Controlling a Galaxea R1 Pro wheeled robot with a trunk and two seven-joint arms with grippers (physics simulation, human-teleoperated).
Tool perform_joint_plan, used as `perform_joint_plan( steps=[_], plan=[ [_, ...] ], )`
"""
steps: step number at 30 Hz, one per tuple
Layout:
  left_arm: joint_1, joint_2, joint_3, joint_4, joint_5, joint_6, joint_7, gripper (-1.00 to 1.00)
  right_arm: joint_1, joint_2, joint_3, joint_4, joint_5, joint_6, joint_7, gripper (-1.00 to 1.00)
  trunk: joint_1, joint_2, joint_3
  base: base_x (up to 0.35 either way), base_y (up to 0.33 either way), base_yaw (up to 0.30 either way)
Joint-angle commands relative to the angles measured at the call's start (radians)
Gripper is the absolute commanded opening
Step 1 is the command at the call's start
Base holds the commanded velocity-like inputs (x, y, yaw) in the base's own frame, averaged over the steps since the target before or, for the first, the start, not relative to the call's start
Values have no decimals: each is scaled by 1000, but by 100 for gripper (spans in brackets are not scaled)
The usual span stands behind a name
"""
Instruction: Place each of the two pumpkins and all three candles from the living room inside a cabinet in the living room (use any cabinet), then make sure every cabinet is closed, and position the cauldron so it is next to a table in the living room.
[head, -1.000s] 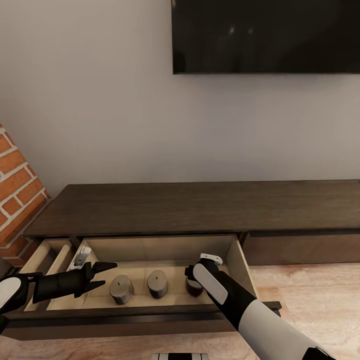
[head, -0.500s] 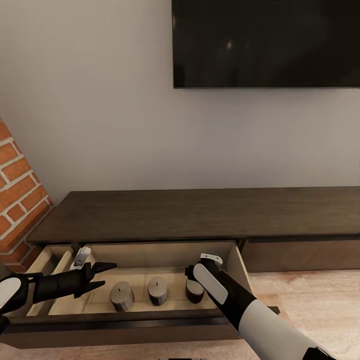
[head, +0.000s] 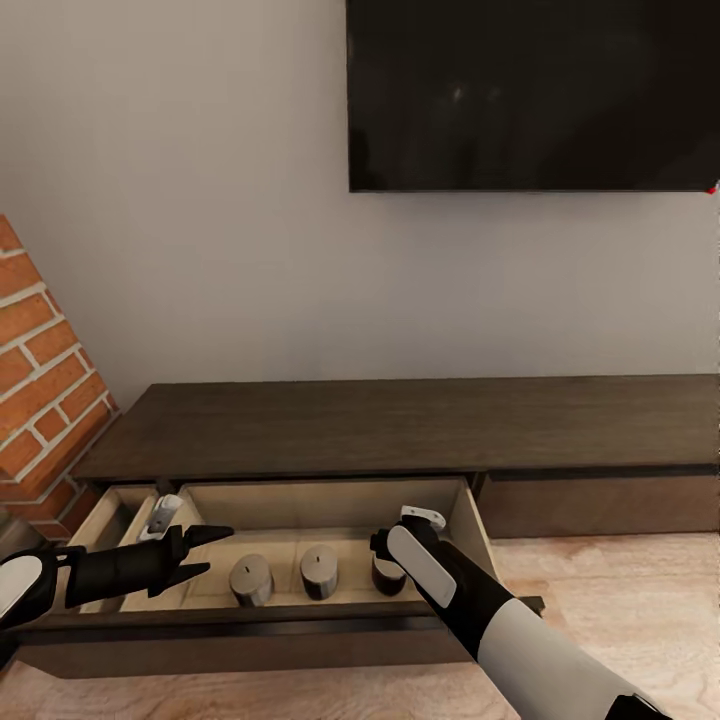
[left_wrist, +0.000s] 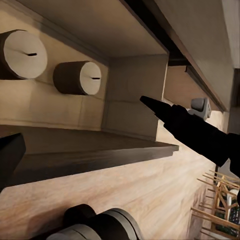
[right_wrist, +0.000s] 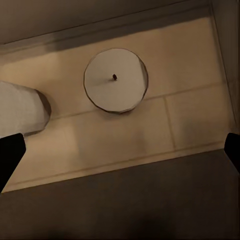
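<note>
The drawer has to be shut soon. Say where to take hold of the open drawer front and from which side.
The drawer front is flat and handleless, so there is nothing to pinch. Probably best to press its outer face from the robot's side, near the middle, pushing toward the wall. The open left gripper is nearest; first lift the open right gripper clear of the candles.

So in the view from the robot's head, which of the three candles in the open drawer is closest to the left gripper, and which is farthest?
From the left gripper, which hangs open over the drawer's left end:
1. The left candle, just beside the gripper.
2. The middle candle, one place further along the row.
3. The right candle, at the far end, partly hidden under the right gripper.
</note>
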Motion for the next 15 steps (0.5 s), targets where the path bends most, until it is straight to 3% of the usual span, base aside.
perform_joint_plan(
  steps=[1, 6, 15],
  plan=[
    [-1, 1, -1, -1, 10, 1, 10, 100, -1, 0, 2, -1, -6, 4, -7, 100, -4, 7, 2, -32, 0, 0],
    [-1, 1, -1, -1, 9, 1, 10, 100, -1, 0, 2, -2, -4, 4, -7, 100, -23, 42, 18, -26, 0, 0],
    [-1, 1, -1, -2, 9, 1, 10, 100, -1, 0, 2, -1, -3, 0, -7, 100, -58, 105, 46, -133, 0, 0]
  ],
)
